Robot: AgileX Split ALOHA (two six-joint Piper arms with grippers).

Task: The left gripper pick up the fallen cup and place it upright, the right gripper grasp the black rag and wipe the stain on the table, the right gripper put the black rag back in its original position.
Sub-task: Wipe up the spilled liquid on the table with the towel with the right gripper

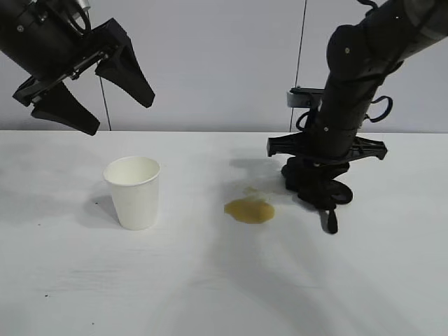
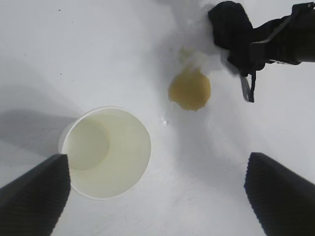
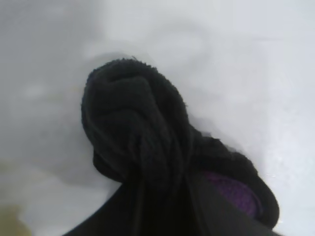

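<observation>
From your stain point(image 1: 249, 211) on the table point(image 1: 210, 294): the cup point(image 1: 134, 191) stands upright well to its left, and the rag point(image 1: 315, 183) sits just right and slightly behind.

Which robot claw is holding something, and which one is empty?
The right gripper is holding the black rag, down on the table beside the brown stain. The left gripper hangs open and empty above the cup.
</observation>
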